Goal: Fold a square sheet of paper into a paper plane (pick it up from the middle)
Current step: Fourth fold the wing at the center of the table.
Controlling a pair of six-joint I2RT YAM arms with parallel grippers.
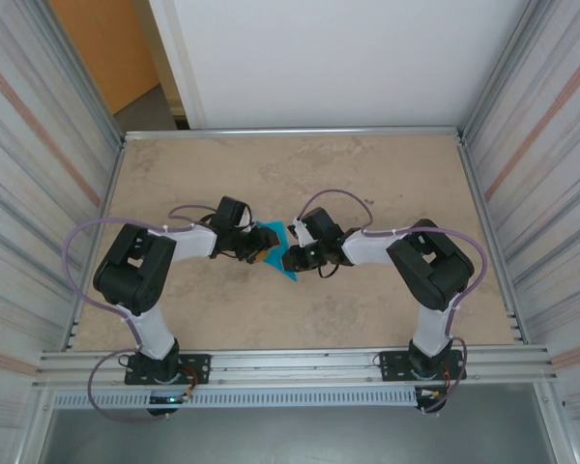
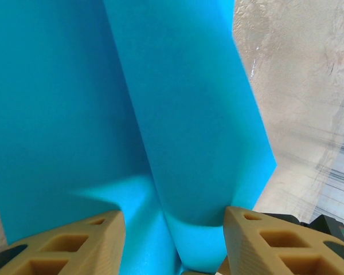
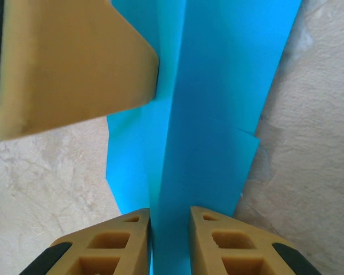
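The square sheet of paper (image 1: 274, 239) is teal-blue, creased lengthwise, and held up between the two grippers at the table's middle. My right gripper (image 1: 292, 257) is closing on the paper's folded edge; in the right wrist view its tan fingers (image 3: 126, 238) stand apart around a narrow strip of the paper (image 3: 218, 86). My left gripper (image 1: 259, 253) faces it from the left. In the left wrist view its fingers (image 2: 258, 235) stand well apart, open around a curled fold of the paper (image 2: 178, 114). One left finger (image 3: 74, 63) rests against the sheet's far end in the right wrist view.
The beige table (image 1: 367, 174) is walled by ribbed metal panels on the left (image 1: 39, 174) and right (image 1: 551, 174). A metal rail (image 1: 290, 362) carrying both arm bases runs along the near edge.
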